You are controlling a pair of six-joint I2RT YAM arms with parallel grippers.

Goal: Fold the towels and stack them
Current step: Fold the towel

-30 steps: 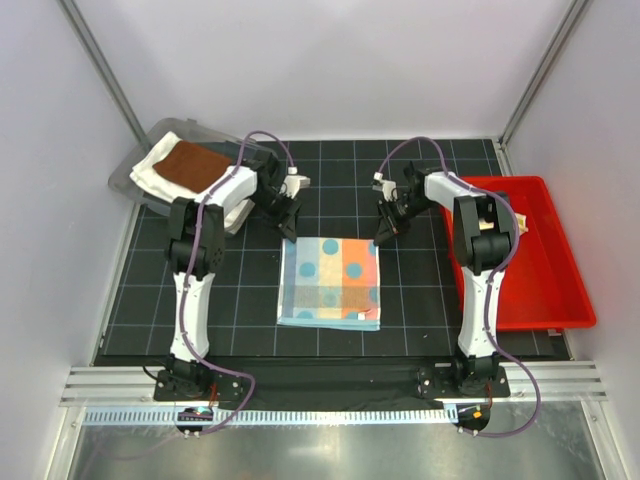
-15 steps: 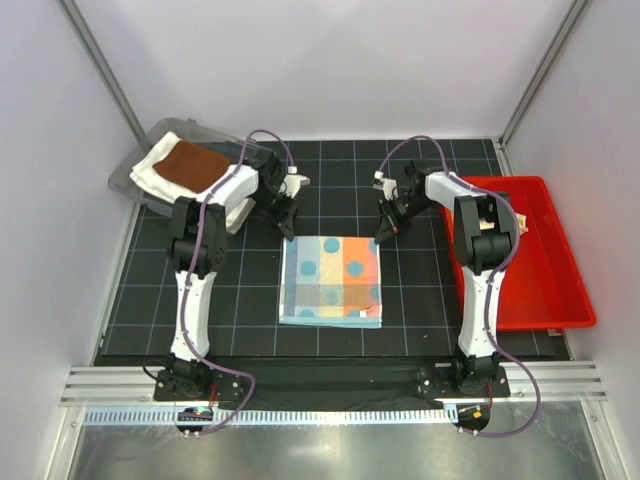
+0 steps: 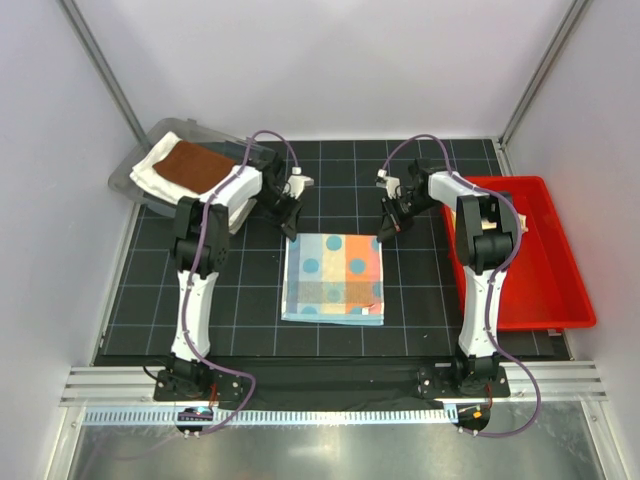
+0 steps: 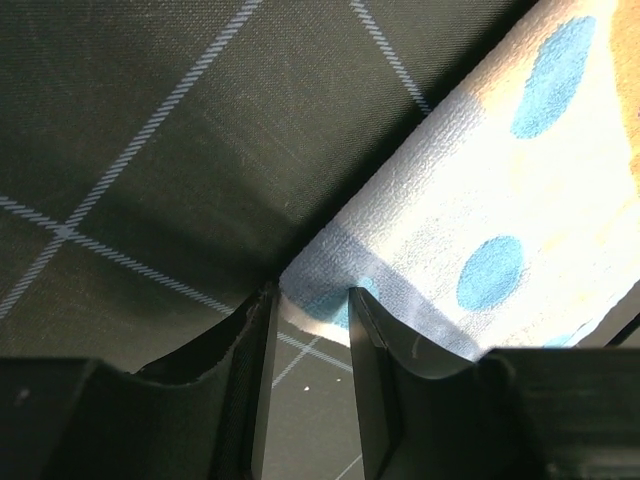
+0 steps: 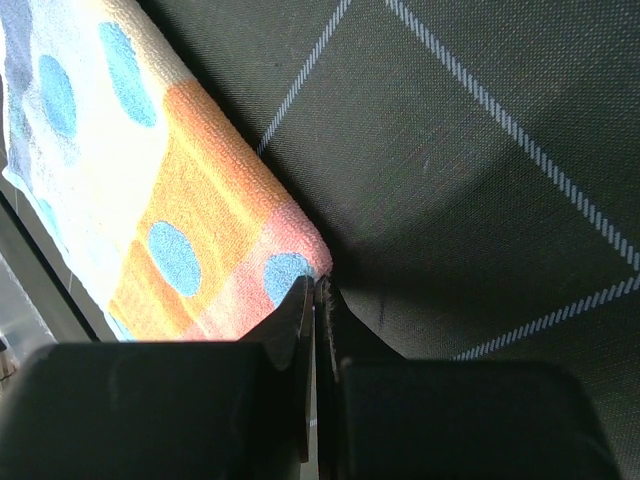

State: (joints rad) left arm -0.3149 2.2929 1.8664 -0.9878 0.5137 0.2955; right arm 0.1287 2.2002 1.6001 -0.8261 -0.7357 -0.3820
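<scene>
Now, start with the black grid mat (image 3: 150, 300), which covers the table in front of both arms. On your right, the red bin (image 3: 560, 300) sits along the mat's right edge. A pale thing (image 3: 521, 222) shows at the bin's far end, just behind the right arm, but it is too hidden for you to name.

At the far left corner you have the grey tray (image 3: 122, 178), sitting at an angle. A folded cream-white towel (image 3: 150, 165) lies in it, and a smaller rust-brown towel (image 3: 195, 165) lies flat on top of that one.

Your dotted towel (image 3: 333, 278) lies folded into a near square in the middle of the mat, between the two arms and well apart from both the bin and the tray. It shows light-blue, cream and orange patches with blue dots.

Both grippers are at its far edge, one at each corner. The left gripper (image 3: 291, 230) is at the far left corner. In its wrist view the fingers (image 4: 250, 340) stand partly apart, and the towel's pale blue corner lies in the gap between them, not squeezed.

The right gripper (image 3: 383, 232) is at the far right corner. In its wrist view the fingers (image 5: 290, 320) are pressed together, and the pink-orange corner of the towel meets their tips. You cannot tell from here whether any cloth is nipped between them.
</scene>
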